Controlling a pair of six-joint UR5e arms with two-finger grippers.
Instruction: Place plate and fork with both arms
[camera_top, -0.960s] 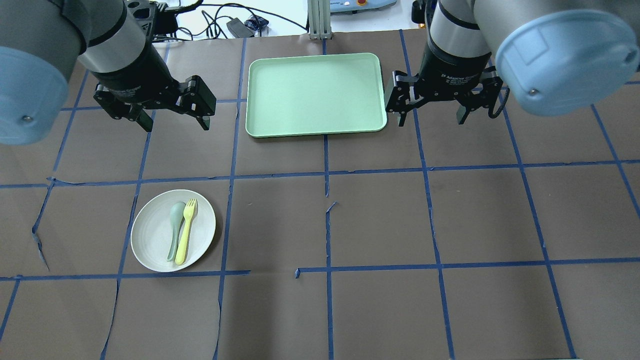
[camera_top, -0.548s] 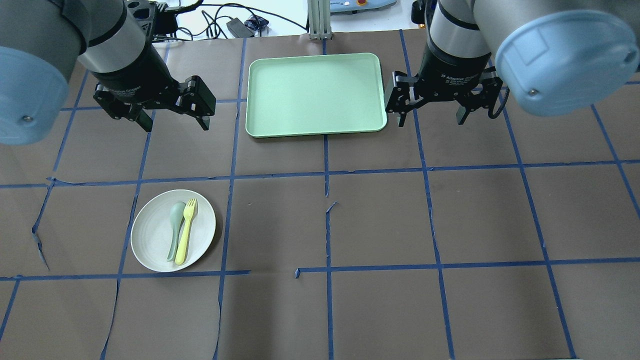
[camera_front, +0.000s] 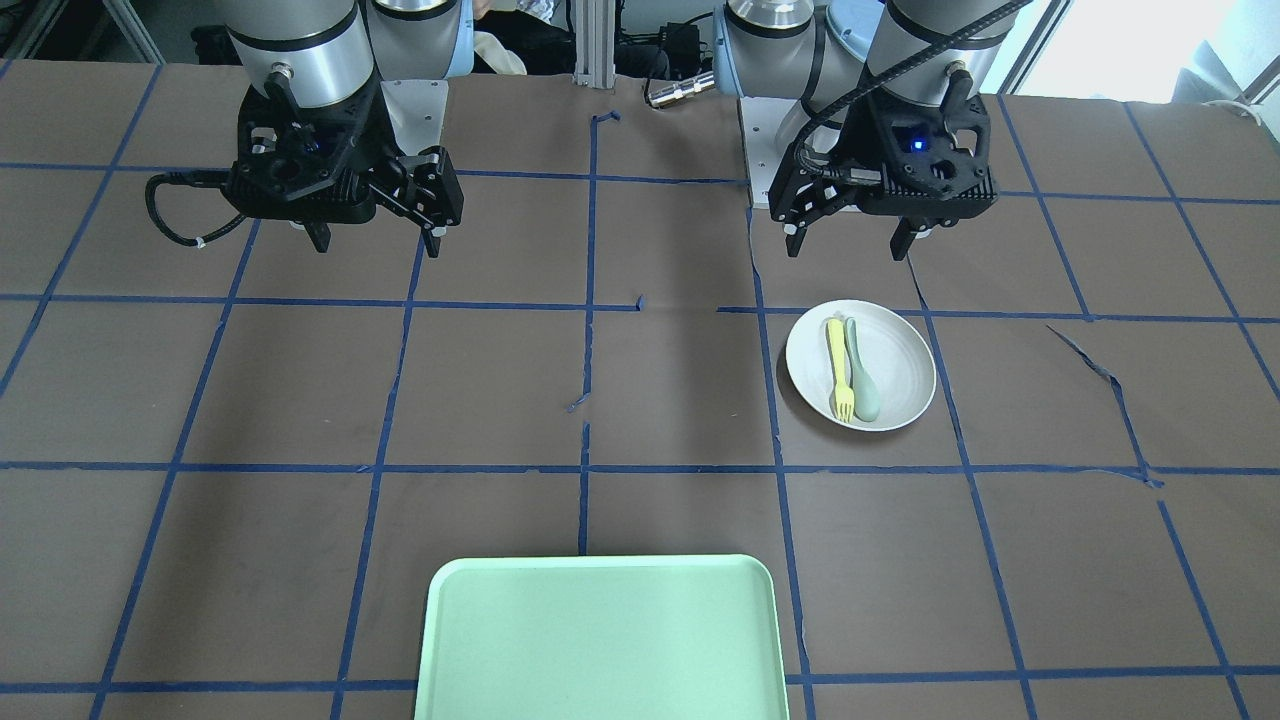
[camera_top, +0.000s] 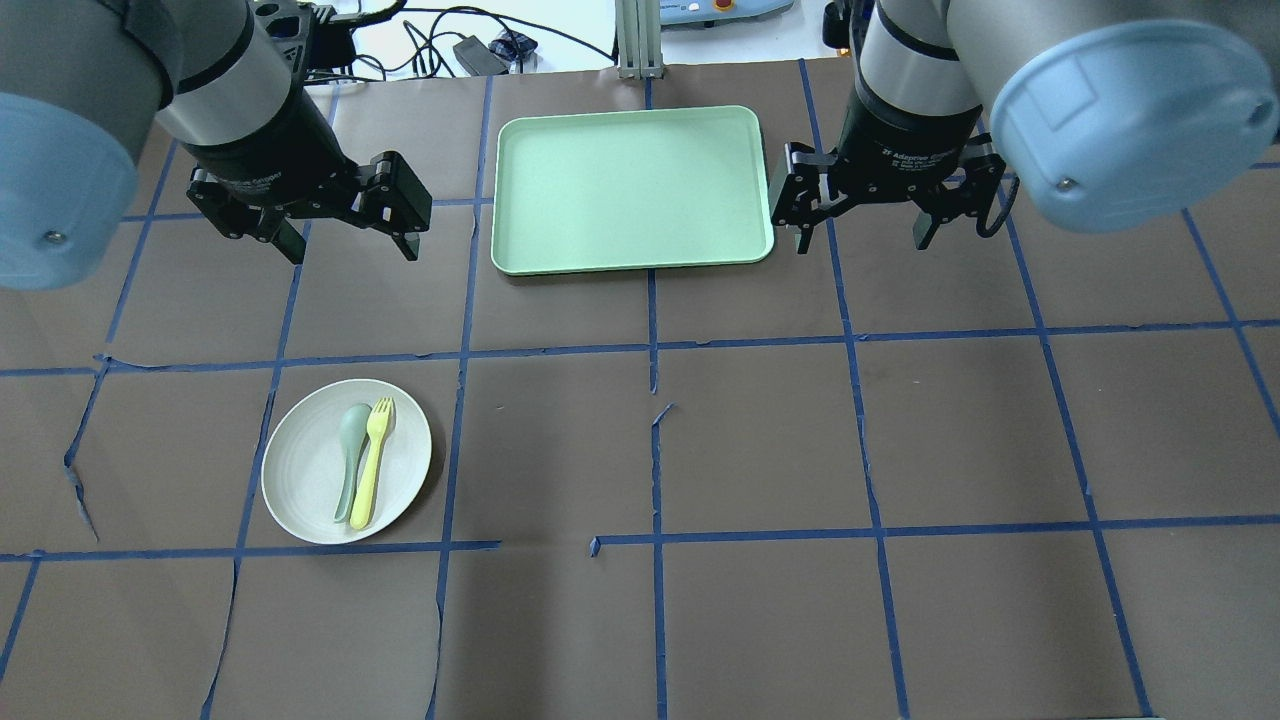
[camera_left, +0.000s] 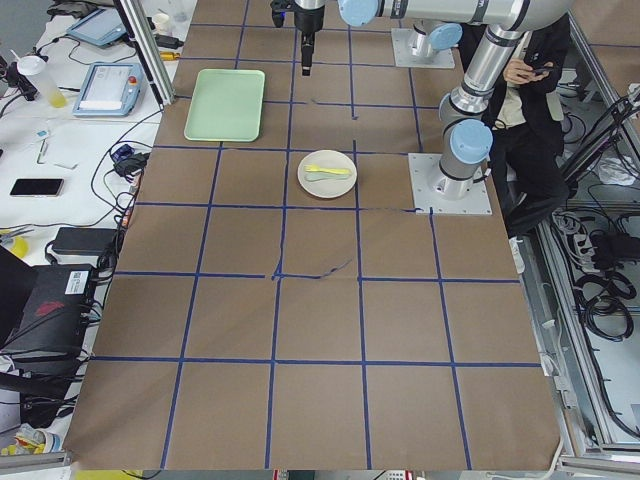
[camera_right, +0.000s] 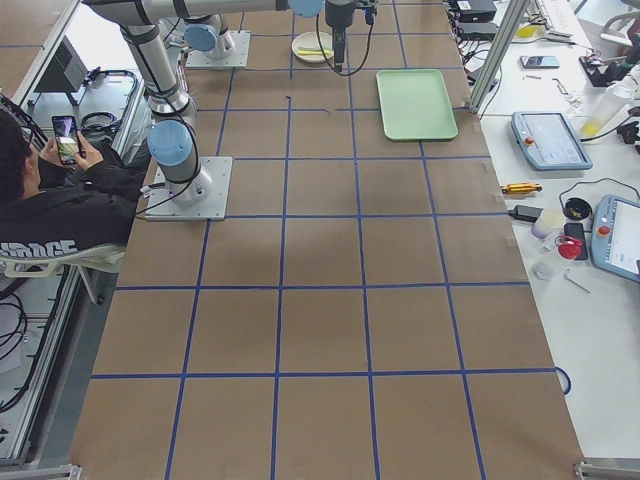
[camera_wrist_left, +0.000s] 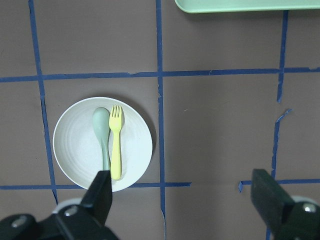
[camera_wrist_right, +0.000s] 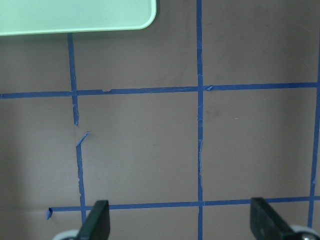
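The off-white plate (camera_top: 300, 475) lies on the brown table at the left front, with the pale-yellow fork (camera_top: 372, 465) and a grey-green spoon (camera_top: 350, 450) side by side on it. My left gripper (camera_top: 352, 250) hangs open and empty above the table, farther back than the plate. In the left wrist view the plate (camera_wrist_left: 75, 150), fork (camera_wrist_left: 116, 145) and spoon (camera_wrist_left: 102, 135) show below the open gripper (camera_wrist_left: 182, 200). My right gripper (camera_top: 862, 243) is open and empty, just right of the tray. In the front view the plate (camera_front: 905, 360) sits on the right.
A mint-green rectangular tray (camera_top: 630, 185) lies at the back centre between the two grippers; its corner shows in the right wrist view (camera_wrist_right: 75, 15). Blue tape lines grid the brown table cover. Cables and devices lie beyond the far edge.
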